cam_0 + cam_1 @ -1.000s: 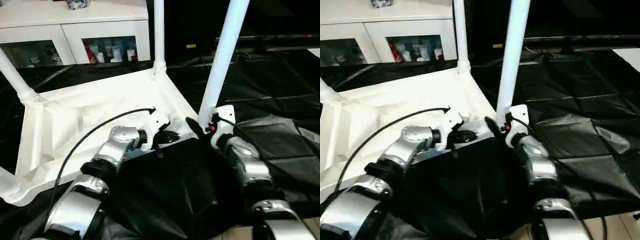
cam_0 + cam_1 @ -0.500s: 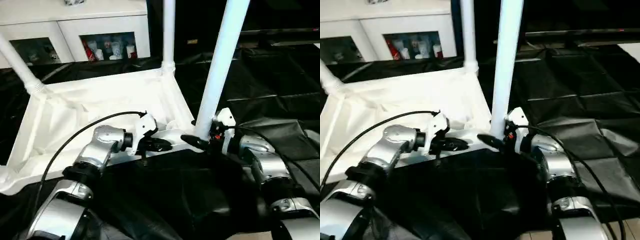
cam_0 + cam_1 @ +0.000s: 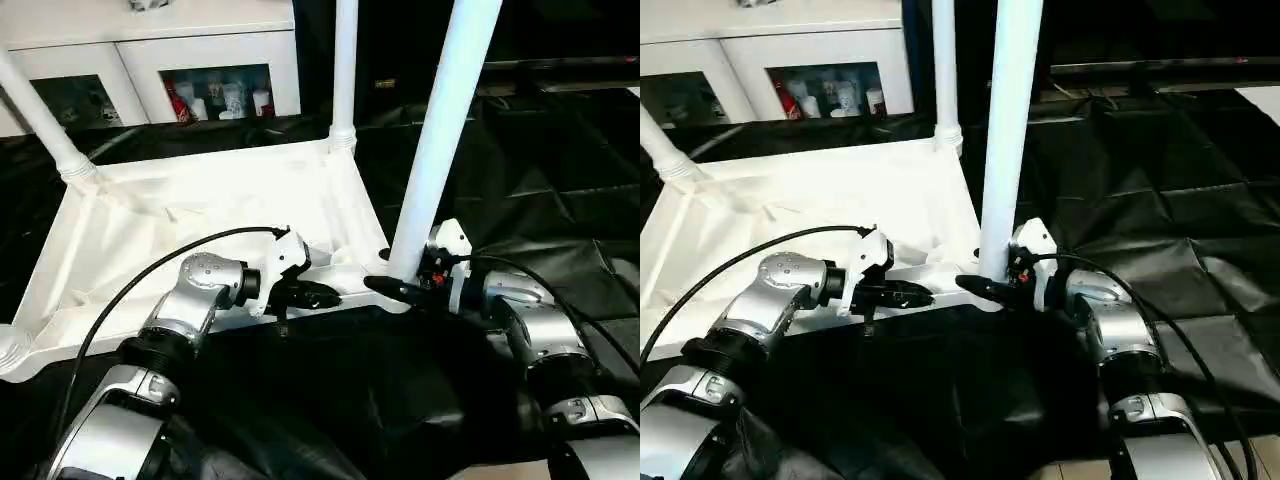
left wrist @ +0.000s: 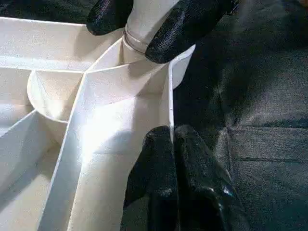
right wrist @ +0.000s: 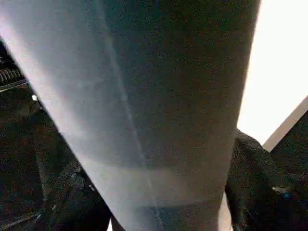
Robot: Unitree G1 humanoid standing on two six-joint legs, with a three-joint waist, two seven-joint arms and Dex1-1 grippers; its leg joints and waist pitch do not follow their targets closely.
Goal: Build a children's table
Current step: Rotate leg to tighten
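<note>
While the head views lay out the whole scene, the children's table is seen upside down on black sheeting, its rimmed underside facing up and its legs rising from the corners; a white cabinet with glass doors stands behind it. What cannot be made out from above is supplied by the wrist views. In the left wrist view the left gripper is seen with its two black fingers pressed together, the table's thin near rim pinched between their tips, and the ribs and a round socket of the underside are shown beyond. The same view also catches the fingers of the right gripper, set on either side of the base of the near corner leg where it meets its socket. In the right wrist view that leg is seen very close, with a dark finger at each side of it. From the head views the right gripper is shown with jaws spread around the foot of the leg; whether the pads press on it cannot be told. Both silver forearms are stretched forward and low, the left one angled toward the near rim with its wrist turned inward, the right one bent inward so that its fingers point across toward the left gripper, the two ends lying near each other along the near edge
</note>
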